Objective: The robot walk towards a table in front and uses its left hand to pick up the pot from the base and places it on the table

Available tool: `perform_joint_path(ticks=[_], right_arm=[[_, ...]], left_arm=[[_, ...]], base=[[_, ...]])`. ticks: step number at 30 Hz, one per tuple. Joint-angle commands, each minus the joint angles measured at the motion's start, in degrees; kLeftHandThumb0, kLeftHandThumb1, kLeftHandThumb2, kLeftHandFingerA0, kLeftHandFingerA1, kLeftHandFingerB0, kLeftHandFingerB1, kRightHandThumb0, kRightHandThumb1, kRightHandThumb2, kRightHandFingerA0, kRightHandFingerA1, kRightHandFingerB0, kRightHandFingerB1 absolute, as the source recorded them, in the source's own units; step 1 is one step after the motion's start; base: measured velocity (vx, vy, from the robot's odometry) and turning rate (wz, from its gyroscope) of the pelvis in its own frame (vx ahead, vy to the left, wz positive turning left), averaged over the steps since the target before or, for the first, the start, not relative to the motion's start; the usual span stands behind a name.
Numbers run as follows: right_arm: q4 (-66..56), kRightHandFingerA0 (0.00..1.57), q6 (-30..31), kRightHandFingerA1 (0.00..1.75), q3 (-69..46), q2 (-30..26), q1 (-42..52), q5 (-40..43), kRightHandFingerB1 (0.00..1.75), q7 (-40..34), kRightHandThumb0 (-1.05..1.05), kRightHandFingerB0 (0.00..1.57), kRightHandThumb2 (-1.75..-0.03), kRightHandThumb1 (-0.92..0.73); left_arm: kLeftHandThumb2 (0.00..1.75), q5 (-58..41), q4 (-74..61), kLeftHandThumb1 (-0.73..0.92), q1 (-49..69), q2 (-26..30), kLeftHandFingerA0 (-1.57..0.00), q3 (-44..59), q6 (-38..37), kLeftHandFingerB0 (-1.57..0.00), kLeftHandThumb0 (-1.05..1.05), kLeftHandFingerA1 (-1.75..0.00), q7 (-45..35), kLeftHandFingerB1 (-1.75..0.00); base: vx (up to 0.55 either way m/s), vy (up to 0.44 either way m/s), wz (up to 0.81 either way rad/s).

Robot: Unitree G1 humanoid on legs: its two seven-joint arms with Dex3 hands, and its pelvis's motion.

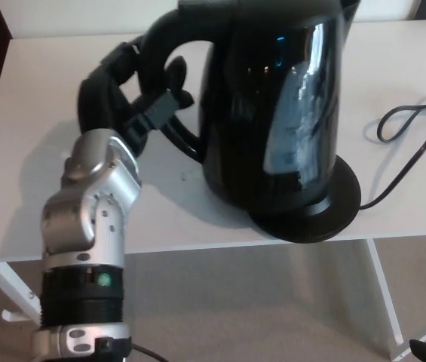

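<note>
"At lower left, what comes up over the bench (32,105) edge?"

"A silver forearm, the left arm (88,226), rising from the bottom of the view to a black left hand (126,90)."

"How far open is that hand?"

"Hardly at all. Its thick fingers (103,72) curl round the outside of the handle (160,34), and another digit presses in from the inner side, so the handle is clasped between them."

"And to the right of the handle?"

"The pot (273,113) itself, glossy black and large in the view. It is held up above its round black base (333,215), which lies near the front edge of the white bench."

"Is it upright?"

"It seems to lean a little towards the right, but the camera angle may cause that; I cannot tell."

"Anything further right?"

"A dark cable (412,124) runs from the base and loops across the benchtop. The tip of the right hand shows in the bottom-right corner."
</note>
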Motion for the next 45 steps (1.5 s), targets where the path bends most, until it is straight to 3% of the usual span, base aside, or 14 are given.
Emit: perform_joint_path(ticks=[1,8,10,16,23,28,33,39,40,41,42,43,44,45], right_arm=[[0.9,0.29,-1.1,0.5,-0.4,-1.0,0.4,-0.7,0.37,-1.6,0.15,0.11,-0.68,-0.92],[0.8,0.28,-0.2,0.5,-0.4,-1.2,0.0,-1.1,0.38,-1.6,0.14,0.11,-0.69,-0.92],[0.6,0.29,0.2,0.52,-0.4,-1.2,0.3,-0.9,0.38,-1.3,0.15,0.08,-0.74,-0.92],[0.2,0.28,0.6,0.5,-0.2,-1.3,0.5,-1.3,0.39,-1.7,0.13,0.12,-0.69,-0.92],[0.6,0.28,0.8,0.48,-0.4,-1.5,0.4,-1.1,0.37,-1.6,0.14,0.13,-0.68,-0.92],[0.2,0.27,0.0,0.49,-0.5,-1.3,1.0,-0.9,0.39,-1.7,0.14,0.12,-0.68,-0.92],[0.4,0.29,-0.2,0.5,-0.5,-1.3,0.9,-1.0,0.39,-1.8,0.14,0.13,-0.69,-0.92],[0.7,0.3,-0.4,0.49,-0.7,-1.2,0.6,-0.6,0.38,-1.7,0.14,0.13,-0.7,-0.92],[0.8,0.3,-0.2,0.49,-0.6,-1.2,0.4,-0.7,0.37,-1.7,0.14,0.13,-0.69,-0.92],[0.8,0.3,-0.1,0.49,-0.6,-1.3,0.3,-0.8,0.37,-1.7,0.14,0.13,-0.69,-0.92],[1.2,0.29,-0.3,0.49,-0.7,-1.2,0.1,-0.5,0.38,-1.5,0.14,0.13,-0.69,-0.92],[1.5,0.28,-0.3,0.5,-0.9,-1.1,-0.1,-0.3,0.39,-1.5,0.15,0.12,-0.68,-0.92],[1.6,0.28,-0.2,0.5,-1.0,-1.1,-0.2,-0.2,0.39,-1.6,0.15,0.12,-0.68,-0.92],[1.6,0.28,-0.2,0.5,-1.0,-1.1,-0.3,-0.2,0.39,-1.6,0.14,0.12,-0.68,-0.92]], left_arm=[[0.62,-11.5,-7.3,0.86,-7.3,-4.2,-0.74,4.2,5.8,-0.58,-0.17,-1.73,4.7,-1.01],[0.64,-11.8,-10.0,0.9,-7.0,2.2,-0.71,6.2,8.5,-0.64,-0.11,-1.72,2.5,-1.03],[0.66,-9.8,-10.4,0.85,-4.8,5.8,-0.76,5.9,7.2,-0.66,-0.11,-1.62,-0.2,-0.98],[0.65,-6.2,-10.4,0.85,0.1,12.1,-0.72,3.8,2.8,-0.63,-0.15,-1.61,-4.7,-0.96],[0.65,3.6,-5.8,0.85,7.6,20.9,-0.87,-1.8,-11.5,-0.68,-0.17,-1.48,-9.4,-0.9],[0.68,6.6,-2.6,0.82,9.0,24.0,-0.88,-3.2,-16.1,-0.71,-0.19,-1.46,-9.1,-0.87],[0.64,15.7,4.1,0.84,10.2,28.2,-1.01,-7.3,-27.2,-0.78,-0.19,-1.34,-4.4,-0.83],[0.66,19.7,7.9,0.83,10.5,29.2,-0.98,-9.7,-33.5,-0.79,-0.21,-1.36,-0.3,-0.78],[0.66,21.0,7.4,0.83,11.0,29.8,-1.0,-10.8,-33.5,-0.81,-0.28,-1.19,0.1,-0.55],[0.66,21.5,7.3,0.83,11.1,30.1,-1.0,-11.3,-33.6,-0.81,-0.28,-1.19,0.3,-0.55],[0.62,19.3,6.1,0.73,11.8,30.2,-0.99,-11.2,-32.8,-0.5,-0.38,-0.68,-3.4,-0.36],[0.59,16.4,4.4,0.57,12.4,31.6,-0.2,-12.0,-30.3,-0.04,-0.62,-0.29,-10.2,-0.2],[0.59,13.9,2.9,0.57,12.8,33.3,-0.2,-13.0,-27.5,-0.04,-0.62,-0.29,-16.6,-0.2],[0.81,13.4,2.4,0.48,12.8,34.5,-0.05,-13.9,-26.4,0.0,-0.74,-0.14,-19.0,-0.09]], base=[[0.0,0.0,0.0],[0.0,0.0,0.0],[0.0,0.0,0.0],[0.0,0.0,0.0],[0.0,0.0,0.0],[0.0,0.0,0.0],[0.0,0.0,0.0],[0.0,0.0,0.0],[0.0,0.0,0.0],[0.0,0.0,0.0],[0.0,0.0,0.0],[0.0,0.0,0.0],[0.0,0.0,0.0],[0.0,0.0,0.0]])
